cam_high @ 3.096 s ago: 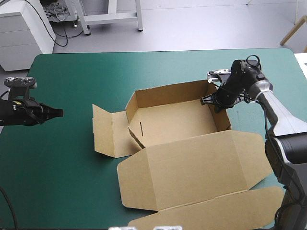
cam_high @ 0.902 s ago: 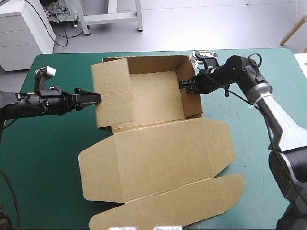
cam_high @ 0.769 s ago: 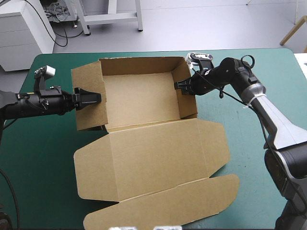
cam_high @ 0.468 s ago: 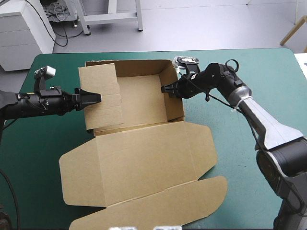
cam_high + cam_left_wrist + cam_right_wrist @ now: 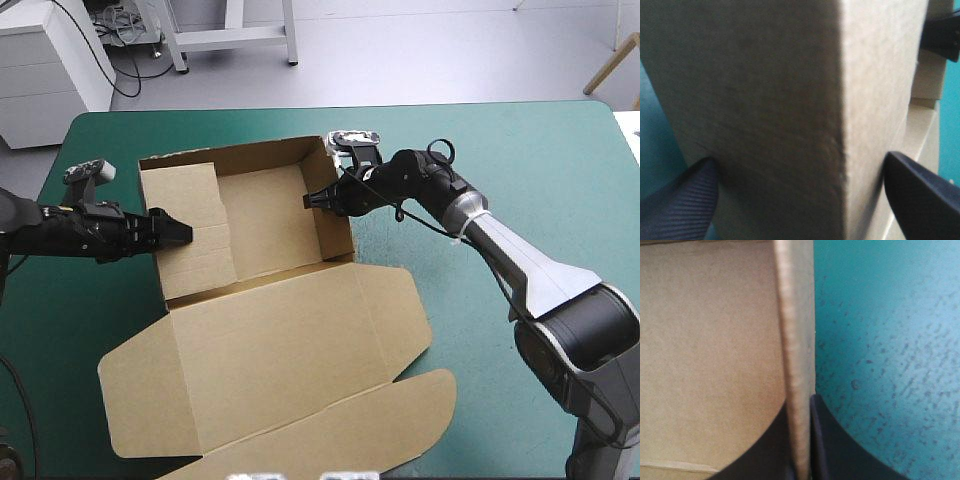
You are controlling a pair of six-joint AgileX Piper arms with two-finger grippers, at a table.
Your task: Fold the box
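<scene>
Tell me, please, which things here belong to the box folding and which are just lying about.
In the job: the box; the right gripper, shut on its wall; the left gripper, open at the opposite side.
Just there: the teal-green table cover.

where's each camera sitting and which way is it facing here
High view: above and behind the robot, facing forward and down at the table and box; both arms show, left end effector at the box's left wall, right end effector on its right wall.
Left wrist view: above that wrist, facing a box corner between its open fingers.
Right wrist view: above that wrist, facing along the box wall its fingers pinch.
Shared: every view shows the box and the teal-green cover.
</scene>
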